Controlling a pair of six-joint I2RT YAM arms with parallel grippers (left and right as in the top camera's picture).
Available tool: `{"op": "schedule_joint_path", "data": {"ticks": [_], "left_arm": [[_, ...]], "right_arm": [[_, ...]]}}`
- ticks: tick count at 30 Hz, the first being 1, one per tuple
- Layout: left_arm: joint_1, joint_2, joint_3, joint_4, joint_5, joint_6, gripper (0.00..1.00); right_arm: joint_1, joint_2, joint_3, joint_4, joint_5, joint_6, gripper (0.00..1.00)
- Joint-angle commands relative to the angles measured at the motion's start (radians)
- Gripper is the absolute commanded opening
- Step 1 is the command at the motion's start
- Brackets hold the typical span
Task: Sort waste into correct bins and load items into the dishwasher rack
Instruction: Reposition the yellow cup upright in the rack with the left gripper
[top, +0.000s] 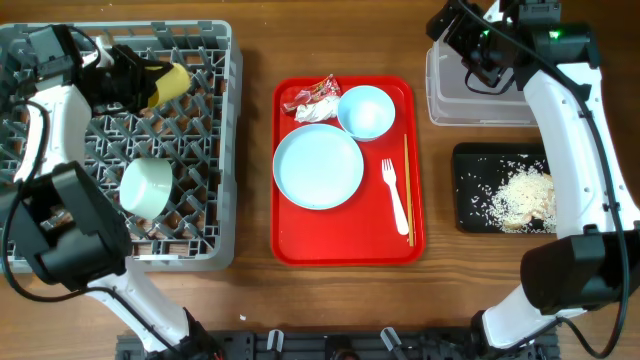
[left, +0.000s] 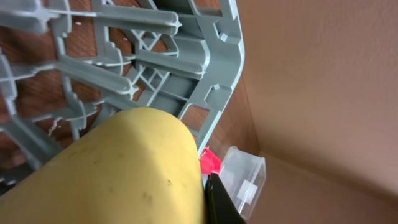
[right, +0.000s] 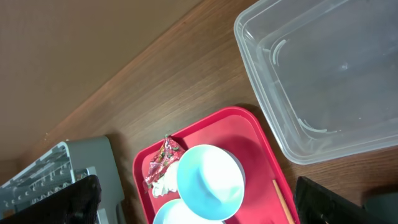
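My left gripper (top: 135, 82) is shut on the small yellow cup (top: 168, 80), held over the far part of the grey dishwasher rack (top: 215, 150). The cup fills the lower left of the left wrist view (left: 124, 168). One pale-blue bowl (top: 147, 187) sits in the rack. On the red tray (top: 300, 235) lie the pale-blue plate (top: 318, 167), the other bowl (top: 366, 111), the red wrapper (top: 315, 93), the white napkin (top: 312, 113) and the white fork (top: 396, 195). My right gripper (top: 470, 45) is open and empty above the clear tub (top: 480, 100). The black tray (top: 475, 170) holds rice scraps (top: 520, 195).
A thin wooden chopstick (top: 408, 190) lies along the red tray's right side. The right wrist view shows the clear tub (right: 323, 74), bowl (right: 210, 180), wrapper (right: 160, 163) and rack corner (right: 56, 168). Bare wood lies between rack, tray and bins.
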Motion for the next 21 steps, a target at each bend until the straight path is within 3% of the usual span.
{"op": "schedule_joint_path", "data": {"ticks": [1,2,5,8,18,20,21], "left_arm": [[0.029,0.055,-0.008,-0.042,-0.042,-0.006,0.42],[0.04,0.053,-0.008,-0.055,-0.042,0.003,0.53],[0.074,0.053,-0.008,-0.096,-0.063,0.068,0.49],[0.125,0.051,-0.008,-0.164,-0.149,0.083,0.54],[0.236,-0.019,-0.007,-0.241,-0.192,0.203,0.56],[0.236,-0.058,-0.007,-0.246,-0.249,0.213,0.6],[0.236,-0.072,-0.007,-0.248,-0.268,0.213,0.68]], "right_arm": [[0.002,0.012,-0.004,0.002,0.013,-0.006,1.0],[0.002,0.012,-0.004,0.002,0.013,-0.006,1.0],[0.002,0.012,-0.004,0.002,0.013,-0.006,1.0],[0.002,0.012,-0.004,0.002,0.013,-0.006,1.0],[0.002,0.012,-0.004,0.002,0.013,-0.006,1.0],[0.002,0.012,-0.004,0.002,0.013,-0.006,1.0],[0.002,0.012,-0.004,0.002,0.013,-0.006,1.0]]}}
